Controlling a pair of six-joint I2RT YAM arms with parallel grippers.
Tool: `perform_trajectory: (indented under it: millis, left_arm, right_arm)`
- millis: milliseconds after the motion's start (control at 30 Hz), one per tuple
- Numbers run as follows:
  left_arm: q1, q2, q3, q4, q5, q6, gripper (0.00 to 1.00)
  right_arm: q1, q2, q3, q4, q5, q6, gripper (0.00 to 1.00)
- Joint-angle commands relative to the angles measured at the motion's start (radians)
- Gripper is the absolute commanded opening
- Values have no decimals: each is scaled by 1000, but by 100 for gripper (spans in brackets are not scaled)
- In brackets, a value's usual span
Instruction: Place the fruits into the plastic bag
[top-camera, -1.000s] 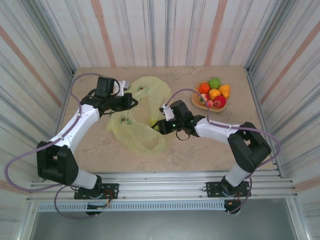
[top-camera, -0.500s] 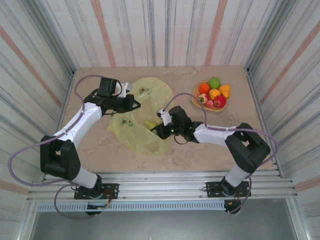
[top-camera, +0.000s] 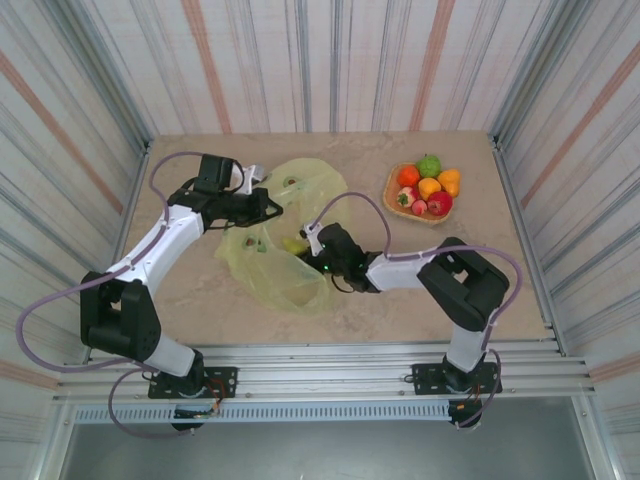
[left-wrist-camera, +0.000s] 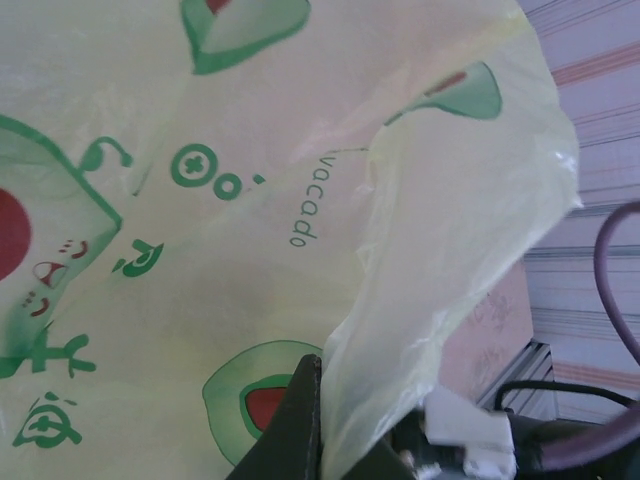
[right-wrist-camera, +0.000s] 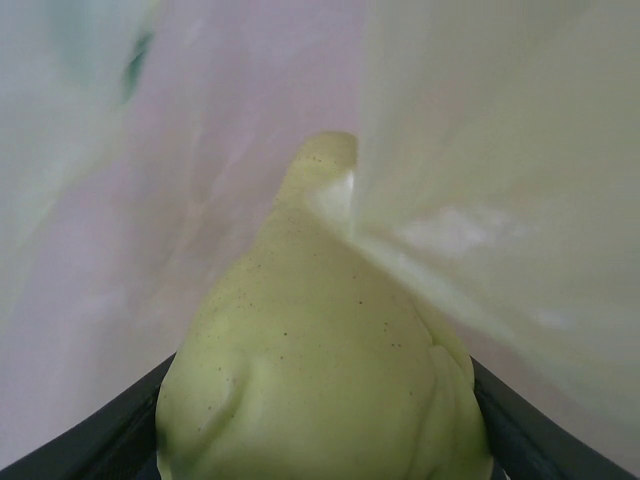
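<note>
The yellow-green avocado-print plastic bag (top-camera: 283, 285) lies crumpled left of the table's middle. My left gripper (top-camera: 268, 206) is shut on the bag's upper edge and holds the mouth up; in the left wrist view a dark finger (left-wrist-camera: 298, 420) pinches the film (left-wrist-camera: 200, 230). My right gripper (top-camera: 306, 245) reaches into the bag mouth, shut on a pale green pear (top-camera: 293, 244). In the right wrist view the pear (right-wrist-camera: 320, 370) sits between the dark fingers (right-wrist-camera: 110, 440), with bag film (right-wrist-camera: 500, 180) all around. Other fruits, among them a green one (top-camera: 429, 165), an orange one (top-camera: 408, 176) and a red one (top-camera: 439, 203), stay on the tray.
The round woven tray (top-camera: 391, 190) stands at the back right with several fruits piled on it. Striped walls close in the table on three sides. A cable (top-camera: 350, 200) loops above the right forearm.
My right gripper has pushed left with the pear, from the bag's near rim into its mouth. My left gripper has shifted slightly, still gripping the bag edge.
</note>
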Motion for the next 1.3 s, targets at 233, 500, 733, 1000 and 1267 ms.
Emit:
perform_trajectory:
  millis: [233, 500, 733, 1000, 1267]
  left_arm:
    - [-25, 0, 0, 57, 78, -55, 0]
    - [-25, 16, -17, 104, 112, -95, 0]
    - [-9, 20, -21, 115, 129, -112, 0]
    - [9, 14, -23, 118, 136, -115, 0]
    - [26, 12, -23, 101, 110, -96, 0]
  right_arm:
    - [32, 81, 100, 62, 311, 306, 49]
    - [26, 126, 196, -31, 247, 453, 56]
    - [-16, 151, 247, 24, 65, 519, 72]
    - [-49, 199, 254, 146, -187, 538, 84]
    - [-68, 74, 156, 32, -149, 436, 76]
